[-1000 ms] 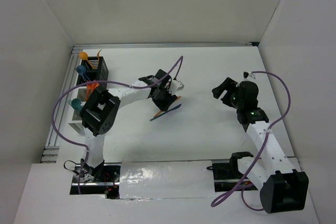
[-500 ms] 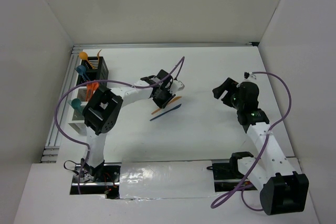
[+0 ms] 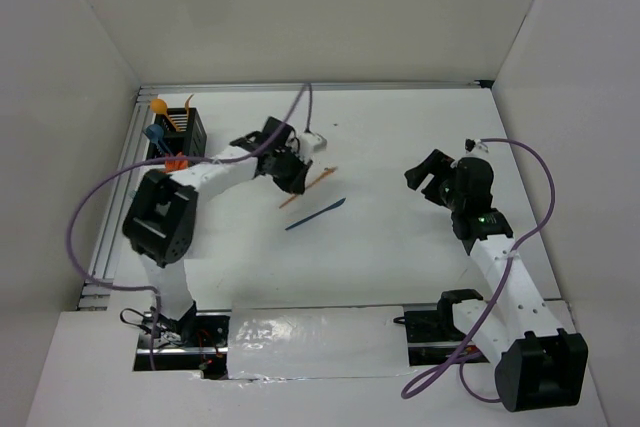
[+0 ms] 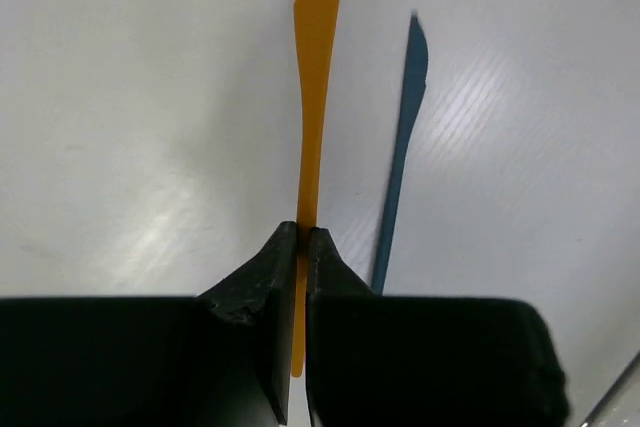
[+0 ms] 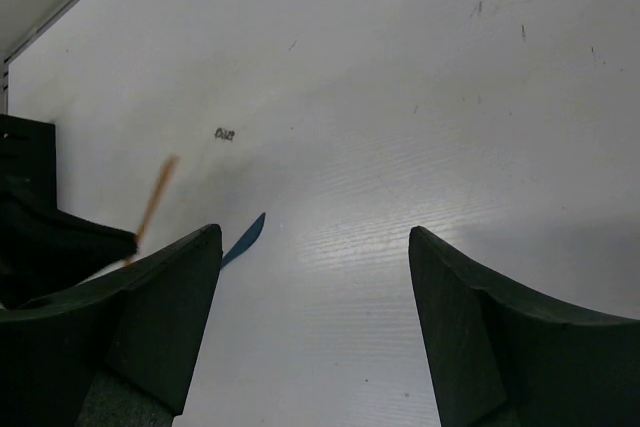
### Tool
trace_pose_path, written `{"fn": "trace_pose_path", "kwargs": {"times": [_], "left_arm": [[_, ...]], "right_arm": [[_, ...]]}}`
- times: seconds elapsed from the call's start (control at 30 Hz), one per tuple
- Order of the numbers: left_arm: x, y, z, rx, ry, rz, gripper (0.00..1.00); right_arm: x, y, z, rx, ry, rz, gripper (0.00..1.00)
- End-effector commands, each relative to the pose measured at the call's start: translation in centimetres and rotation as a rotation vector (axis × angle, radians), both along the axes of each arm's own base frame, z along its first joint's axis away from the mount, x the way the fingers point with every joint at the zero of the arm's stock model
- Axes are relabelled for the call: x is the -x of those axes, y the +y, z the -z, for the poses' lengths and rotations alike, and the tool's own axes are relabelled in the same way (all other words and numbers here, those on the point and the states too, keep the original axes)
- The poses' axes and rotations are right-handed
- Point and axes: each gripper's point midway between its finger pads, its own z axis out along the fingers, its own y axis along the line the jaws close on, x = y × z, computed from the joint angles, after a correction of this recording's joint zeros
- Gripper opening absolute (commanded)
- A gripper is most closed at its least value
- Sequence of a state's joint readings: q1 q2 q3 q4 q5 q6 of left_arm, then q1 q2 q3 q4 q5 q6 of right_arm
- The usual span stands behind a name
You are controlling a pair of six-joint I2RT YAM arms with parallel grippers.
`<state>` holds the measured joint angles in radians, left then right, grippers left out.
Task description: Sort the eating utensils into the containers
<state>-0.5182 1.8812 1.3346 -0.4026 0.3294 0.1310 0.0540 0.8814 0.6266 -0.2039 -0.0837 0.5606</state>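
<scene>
I have lifted the orange knife (image 4: 316,97) from beside the blue knife (image 4: 398,187); my left end effector (image 4: 302,237) clenches it for the upper-left containers (image 3: 195,133).

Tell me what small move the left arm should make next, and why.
Probably lift and swing left toward the containers. The left end effector is shut on the orange knife, so the grasp looks made, while the blue knife lies loose on the table beside it.
</scene>
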Motion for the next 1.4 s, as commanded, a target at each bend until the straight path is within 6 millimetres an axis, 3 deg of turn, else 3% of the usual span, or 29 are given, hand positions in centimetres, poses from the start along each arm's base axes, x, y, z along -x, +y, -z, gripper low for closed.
{"fn": "trace_pose_path", "kwargs": {"times": [0.0,0.1,0.2,0.23,0.27,0.3,0.33,0.37,0.43,0.47,0.5,0.67,0.7,0.83,1.03,1.17,1.2,1.3,1.37], "left_arm": [[-4.4,2.1,-15.2,0.327,-0.337,-0.028,0.04],[-5.8,6.4,-22.5,0.442,-0.520,-0.082,0.04],[-6.2,10.6,-26.8,0.481,-0.673,-0.127,0.04],[-6.5,12.5,-27.9,0.493,-0.718,-0.152,0.05],[-7.1,16.1,-28.1,0.477,-0.754,-0.217,0.05],[-7.3,17.6,-29.3,0.481,-0.815,-0.220,0.05],[-6.6,16.7,-30.0,0.507,-0.829,-0.180,0.05],[-7.2,20.6,-29.9,0.484,-0.851,-0.263,0.06],[-7.3,22.8,-30.9,0.502,-0.893,-0.279,0.06],[-7.9,24.6,-30.1,0.500,-0.882,-0.310,0.06],[-7.7,25.3,-30.9,0.512,-0.910,-0.302,0.06],[-9.0,29.9,-28.8,0.542,-0.925,-0.334,0.06],[-8.9,29.4,-28.5,0.574,-0.910,-0.296,0.06],[-10.7,30.6,-28.2,0.579,-0.966,-0.248,0.06],[-13.3,31.3,-24.9,0.604,-0.978,-0.220,0.07],[-15.0,32.0,-23.6,0.598,-1.013,-0.178,0.07],[-15.7,32.3,-22.0,0.607,-0.983,-0.189,0.07],[-16.7,32.6,-21.6,0.596,-1.009,-0.138,0.08],[-17.3,32.9,-21.2,0.574,-1.027,-0.115,0.08]], "right_arm": [[-0.4,-0.1,-2.6,-0.012,-0.071,0.011,0.82],[-0.8,-0.3,-3.9,-0.011,-0.105,0.014,0.82],[-1.3,0.2,-4.3,-0.021,-0.114,-0.009,0.82],[-1.7,0.6,-4.2,-0.029,-0.116,-0.028,0.82],[-2.1,0.5,-4.8,-0.029,-0.133,-0.025,0.82],[-2.3,0.7,-4.7,-0.029,-0.133,-0.038,0.82],[-2.9,0.7,-4.4,-0.033,-0.133,-0.035,0.82],[-3.2,0.7,-4.9,-0.031,-0.145,-0.038,0.82],[-4.0,1.0,-4.5,-0.032,-0.138,-0.049,0.82],[-4.3,1.1,-4.6,-0.030,-0.146,-0.061,0.82],[-4.7,1.2,-4.1,-0.029,-0.129,-0.062,0.82],[-6.4,1.0,-3.3,-0.008,-0.140,-0.067,0.82],[-6.6,1.1,-2.1,0.005,-0.110,-0.074,0.82],[-7.9,1.0,-1.0,0.026,-0.085,-0.082,0.82],[-8.3,0.1,-0.2,0.040,-0.102,-0.026,0.82],[-8.0,-0.8,-1.1,0.065,-0.146,0.010,0.82],[-8.0,-0.8,-1.3,0.069,-0.153,0.009,0.82],[-7.6,-1.1,-1.1,0.093,-0.153,0.016,0.82],[-7.2,-1.6,-2.2,0.110,-0.193,0.037,0.81]]}}
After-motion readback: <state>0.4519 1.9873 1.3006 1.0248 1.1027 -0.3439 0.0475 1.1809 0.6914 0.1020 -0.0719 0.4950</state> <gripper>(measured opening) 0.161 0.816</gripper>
